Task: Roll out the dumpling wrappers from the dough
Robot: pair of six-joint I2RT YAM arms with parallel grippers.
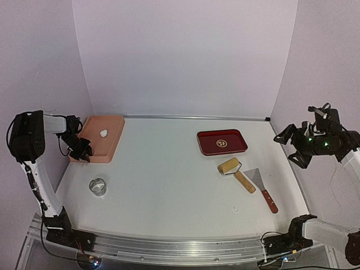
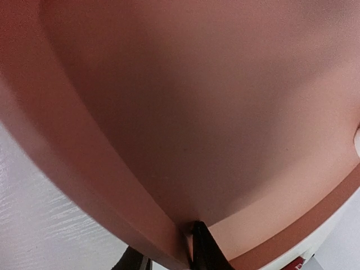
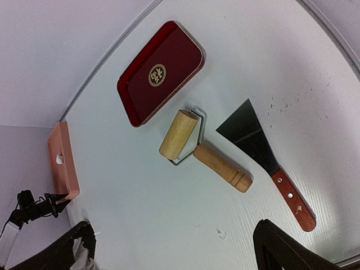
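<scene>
A small white lump of dough (image 1: 103,133) lies in the pink tray (image 1: 112,147) at the far left; it also shows in the right wrist view (image 3: 59,159). No round dumpling wrapper is in view. My left gripper (image 1: 84,151) is shut on the rim at the tray's near left corner. In the left wrist view (image 2: 169,256) one finger (image 2: 201,247) is inside the tray (image 2: 185,112) and the other is outside the rim. My right gripper (image 1: 295,147) is open and empty, held high over the table's right edge; it also shows in its own wrist view (image 3: 171,253).
A wooden roller (image 1: 236,171) and a red-handled scraper (image 1: 263,188) lie side by side right of centre. A dark red tray (image 1: 221,142) sits behind them. A small metal ring (image 1: 98,187) stands at the near left. White walls enclose the table.
</scene>
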